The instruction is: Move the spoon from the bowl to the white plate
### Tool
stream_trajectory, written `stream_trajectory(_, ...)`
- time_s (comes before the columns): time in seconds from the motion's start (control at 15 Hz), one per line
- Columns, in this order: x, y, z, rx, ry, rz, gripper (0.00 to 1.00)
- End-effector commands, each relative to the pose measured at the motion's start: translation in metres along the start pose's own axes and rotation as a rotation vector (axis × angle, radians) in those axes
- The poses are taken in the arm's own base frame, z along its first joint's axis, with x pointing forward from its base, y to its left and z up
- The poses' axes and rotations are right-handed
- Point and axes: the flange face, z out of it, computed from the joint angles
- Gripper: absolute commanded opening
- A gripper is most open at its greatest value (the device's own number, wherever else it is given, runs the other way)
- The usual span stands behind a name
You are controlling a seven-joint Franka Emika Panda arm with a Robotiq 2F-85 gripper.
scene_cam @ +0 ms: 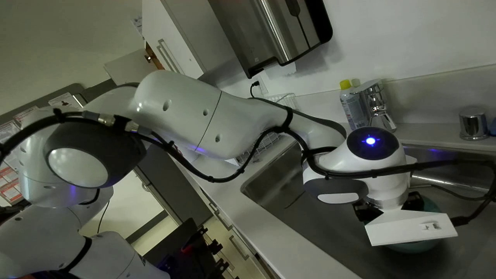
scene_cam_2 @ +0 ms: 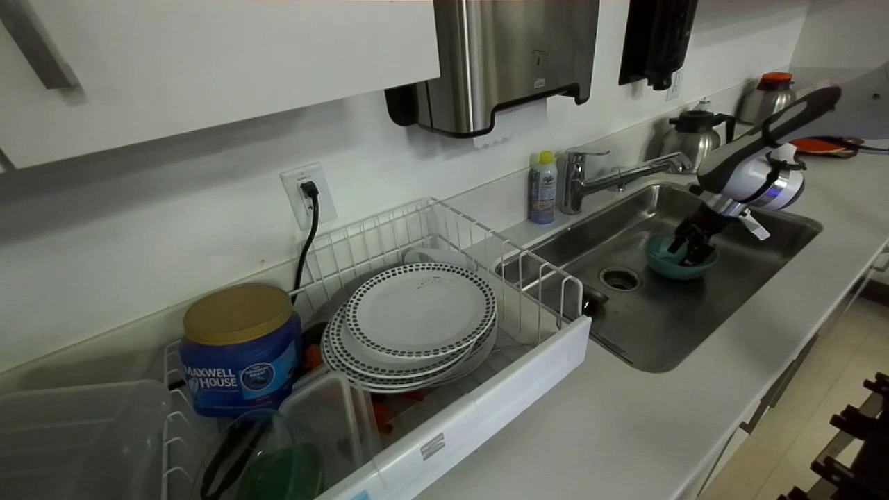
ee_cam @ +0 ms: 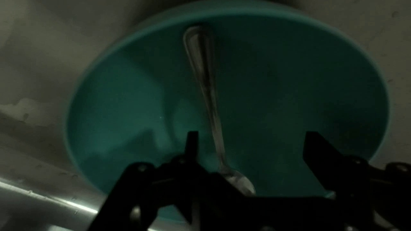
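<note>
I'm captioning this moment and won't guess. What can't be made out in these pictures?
Wrist view: the rounded end of the spoon, partly behind the gripper.
Wrist view: the lower rim of the bowl, mostly behind the gripper.
In an exterior view: much of the bowl, behind the white panel.
In an exterior view: the lower plates, mostly under the top plate.
In both exterior views: the spoon, apparently behind the gripper or bowl wall.

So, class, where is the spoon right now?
In the wrist view, the spoon lies inside the teal bowl, mostly left of its middle, its lower end partly behind the open gripper.
</note>
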Motion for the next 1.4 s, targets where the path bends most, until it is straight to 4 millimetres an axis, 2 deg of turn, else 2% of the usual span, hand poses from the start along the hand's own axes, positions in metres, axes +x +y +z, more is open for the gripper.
stream_trajectory(0.0, 0.002, 0.004, 0.002, -0.017, 0.018, 0.002, 0.53)
stream_trajectory(0.47, 0.000, 0.004, 0.003, -0.017, 0.016, 0.005, 0.01)
stream_trajectory(0.87, -0.002, 0.003, -0.008, -0.046, 0.021, 0.031, 0.02)
stream_trajectory(1.33, -0.001, 0.001, -0.039, -0.172, 0.080, 0.078, 0.02)
